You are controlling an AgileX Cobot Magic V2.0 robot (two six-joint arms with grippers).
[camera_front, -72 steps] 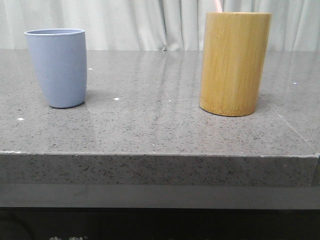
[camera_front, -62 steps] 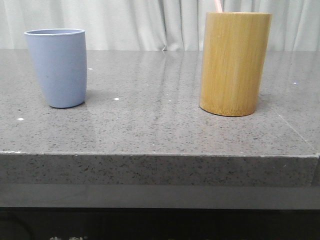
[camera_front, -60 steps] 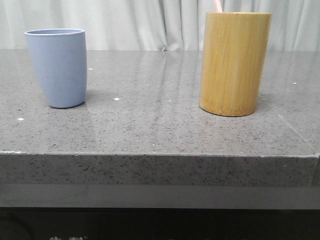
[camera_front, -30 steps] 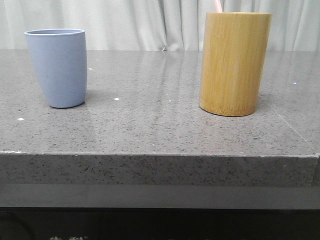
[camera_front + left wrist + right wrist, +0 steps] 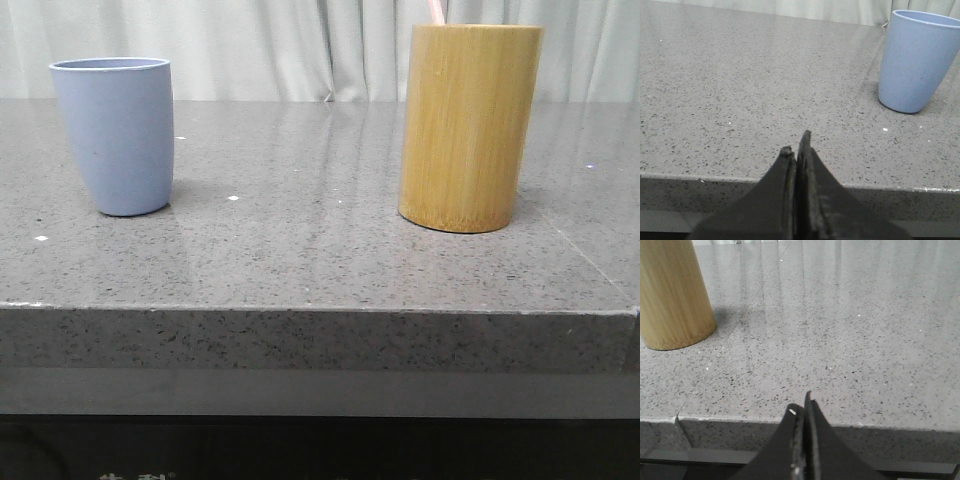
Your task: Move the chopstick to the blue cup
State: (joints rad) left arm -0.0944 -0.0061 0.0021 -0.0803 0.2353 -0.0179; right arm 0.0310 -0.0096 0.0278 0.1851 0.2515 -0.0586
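Both grippers, left and right, sit with fingers together; right should open and pinch the chopstick above the bamboo holder.

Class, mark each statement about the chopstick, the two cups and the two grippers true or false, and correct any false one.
1. The chopstick stands in the bamboo cylinder. True.
2. The blue cup lies on its side. False: it stands upright on the grey table.
3. The left gripper has its fingers pressed together. True.
4. The right gripper grips the chopstick. False: it is shut on nothing, near the table edge.
5. The blue cup is taller than the bamboo cylinder. False: it is shorter.
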